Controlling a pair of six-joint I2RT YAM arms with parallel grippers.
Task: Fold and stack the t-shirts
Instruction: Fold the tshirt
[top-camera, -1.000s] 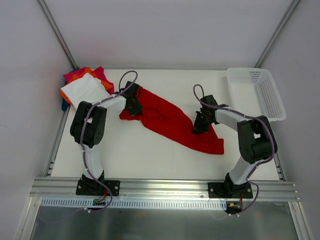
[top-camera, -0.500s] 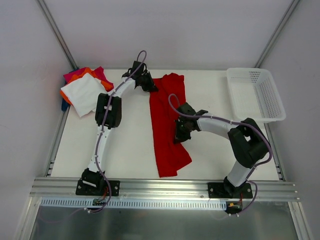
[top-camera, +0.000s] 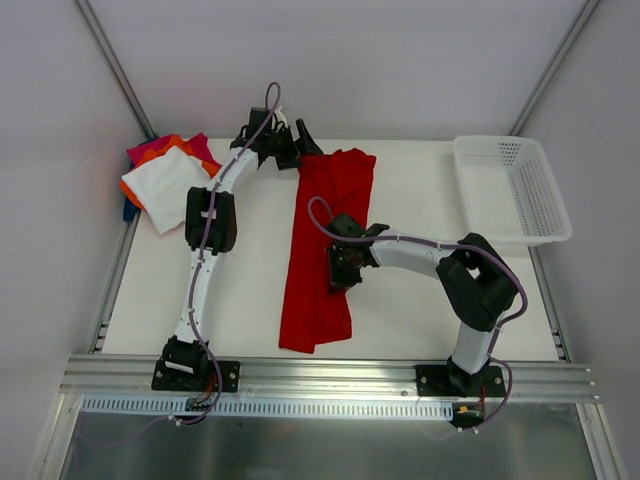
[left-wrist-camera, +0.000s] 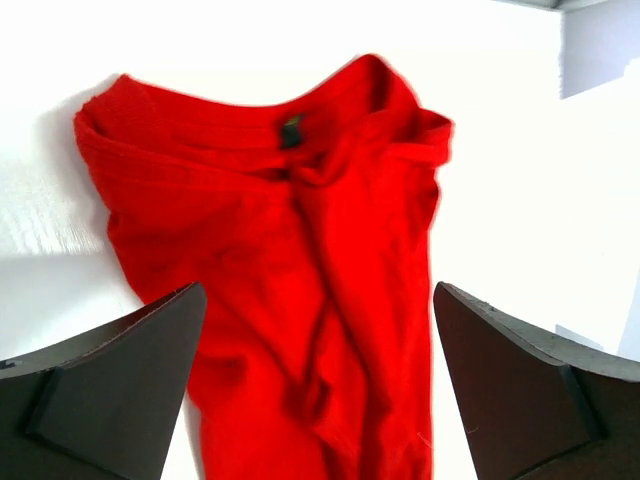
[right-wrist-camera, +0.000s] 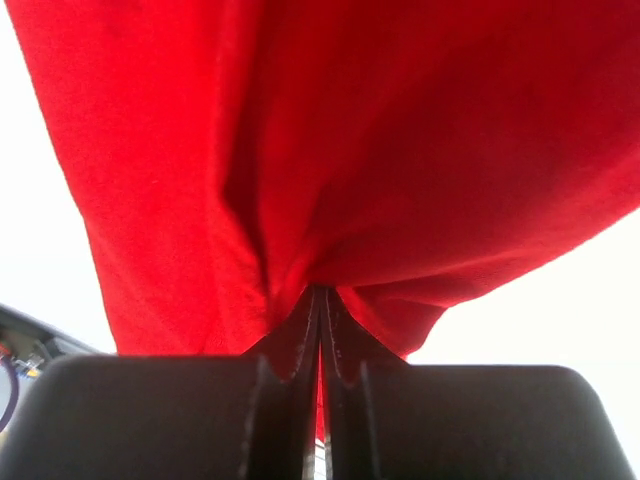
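A large red t-shirt (top-camera: 325, 240) lies stretched in a long crumpled strip from the far middle of the table toward the near edge. Its collar end (left-wrist-camera: 290, 130) faces away from me. My left gripper (top-camera: 292, 150) hovers at the far end just left of the collar, open, its fingers (left-wrist-camera: 110, 390) wide apart above the cloth and holding nothing. My right gripper (top-camera: 338, 275) is shut on the red t-shirt's right edge about halfway down, with cloth bunched in the closed jaws (right-wrist-camera: 320, 300). Folded t-shirts are stacked at the far left, white (top-camera: 165, 185) on top of orange, magenta (top-camera: 150, 150) and blue.
A white mesh basket (top-camera: 545, 200) stands at the far right corner of the table. Metal frame rails run along the near edge (top-camera: 320, 375) and up both back corners. The right forearm reaches across the table from the right.
The red t-shirt swung from a diagonal to lying lengthwise. My left gripper carried the collar end to the far side and opened, letting go. My right gripper dragged its part leftward, still shut.
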